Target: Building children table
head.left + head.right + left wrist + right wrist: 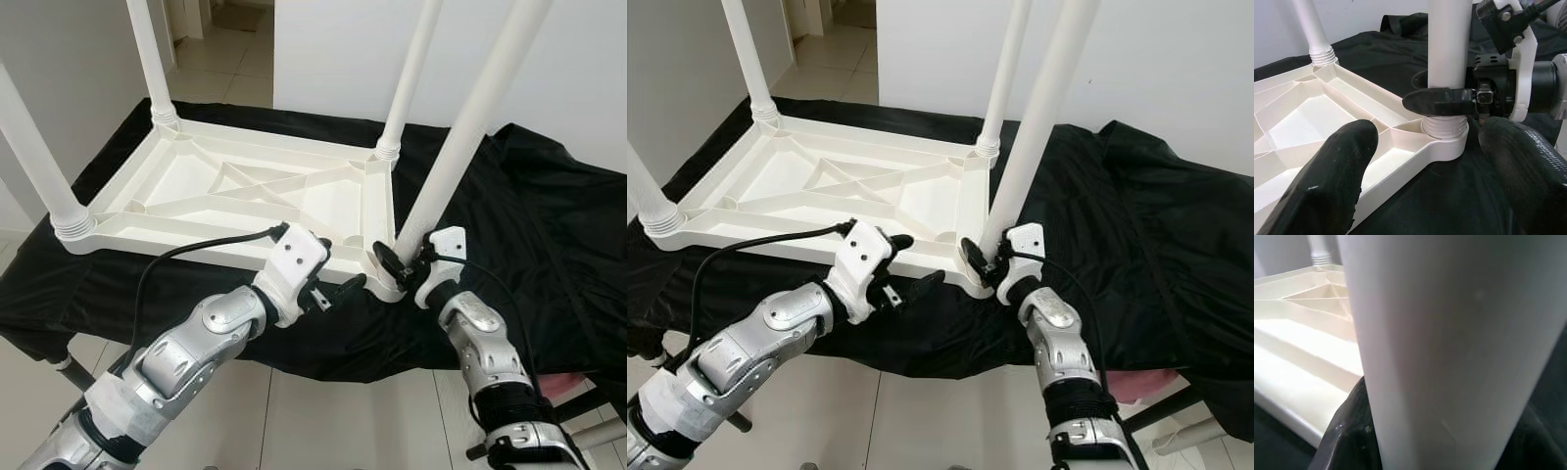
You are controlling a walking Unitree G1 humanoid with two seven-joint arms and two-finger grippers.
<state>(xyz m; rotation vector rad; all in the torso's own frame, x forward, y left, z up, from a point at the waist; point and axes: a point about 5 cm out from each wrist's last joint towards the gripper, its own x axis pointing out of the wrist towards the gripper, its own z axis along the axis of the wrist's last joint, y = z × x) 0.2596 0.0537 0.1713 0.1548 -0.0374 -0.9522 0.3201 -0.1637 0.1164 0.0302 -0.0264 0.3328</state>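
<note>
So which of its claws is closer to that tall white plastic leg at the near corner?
The right gripper: its fingers clamp the white plastic leg just above the socket. The left gripper hovers open beside that corner.

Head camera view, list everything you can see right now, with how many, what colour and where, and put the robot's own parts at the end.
Tabletop: one, white, upside down on the black cloth, ribbed underside up.
Table legs: four, white, standing up from the tabletop's corners; the near right leg leans a little.
Black cloth: one, black, spread over the work surface under the tabletop.
Floor: pale tiles, below the near edge.
Left gripper: one, black fingers, open, at the tabletop's near edge.
Right gripper: one, black fingers, shut on the near right leg at its base.
</note>
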